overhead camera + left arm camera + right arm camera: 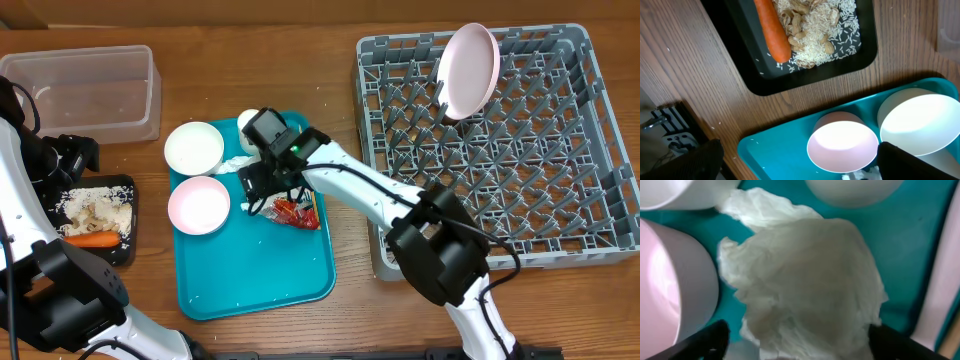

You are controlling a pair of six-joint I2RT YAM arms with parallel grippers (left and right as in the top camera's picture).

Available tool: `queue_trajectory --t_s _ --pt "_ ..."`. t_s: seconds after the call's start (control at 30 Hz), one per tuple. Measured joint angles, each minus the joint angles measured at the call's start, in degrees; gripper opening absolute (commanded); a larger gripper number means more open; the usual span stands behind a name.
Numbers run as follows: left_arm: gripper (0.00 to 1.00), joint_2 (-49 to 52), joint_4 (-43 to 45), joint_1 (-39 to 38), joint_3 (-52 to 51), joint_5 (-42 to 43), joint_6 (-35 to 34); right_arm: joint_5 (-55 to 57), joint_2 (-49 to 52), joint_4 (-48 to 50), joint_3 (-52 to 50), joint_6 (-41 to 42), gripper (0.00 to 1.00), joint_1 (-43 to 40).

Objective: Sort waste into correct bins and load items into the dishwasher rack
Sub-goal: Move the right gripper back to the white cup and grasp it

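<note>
The right pincer [800, 342] hangs low over the teal tray [260, 270], its fingers spread wide on either side of the crumpled tissue [800, 280]. The tissue lies on that tray among the pink bowl [198, 205], the white bowl [194, 147] and the red wrapper [295, 212]. The left pincer [797, 162] is wide open and empty near the black tray [752, 82], which holds the carrot [772, 30] and rice scraps [825, 25], while the pink plate [470, 68] stands in the grey rack [600, 235].
</note>
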Motion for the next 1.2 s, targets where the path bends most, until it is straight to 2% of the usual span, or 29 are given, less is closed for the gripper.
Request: queue_trajectory --t_s 0.23,0.33,0.7,0.77,0.83,0.9,0.97,1.2 --pt "1.00 0.00 0.00 0.00 0.00 -0.02 0.00 1.25 0.90 -0.17 -0.20 0.13 0.30 -0.20" --pt "1.00 0.00 0.02 0.00 0.00 -0.07 0.00 1.60 0.90 -1.31 -0.20 0.33 0.27 -0.42" --pt "1.00 0.00 0.00 0.00 0.00 -0.02 0.00 1.70 -2.49 -7.37 0.68 0.42 0.27 -1.27" --pt "1.00 0.00 0.00 0.00 0.00 -0.02 0.00 1.66 -5.03 -7.78 1.14 0.42 0.30 -1.27" --pt "1.00 0.00 0.00 0.00 0.00 -0.02 0.00 1.68 -6.99 -8.07 1.66 0.31 0.55 -1.27" --pt "1.00 0.00 0.00 0.00 0.00 -0.02 0.00 1.29 -8.28 -8.33 2.10 0.42 0.66 -1.27" --pt "1.00 0.00 0.00 0.00 0.00 -0.02 0.00 0.44 -8.68 -8.50 2.23 0.35 0.72 -1.27" --pt "1.00 0.00 0.00 0.00 0.00 -0.02 0.00 -2.47 -8.66 -9.16 2.23 0.33 0.80 -1.25"
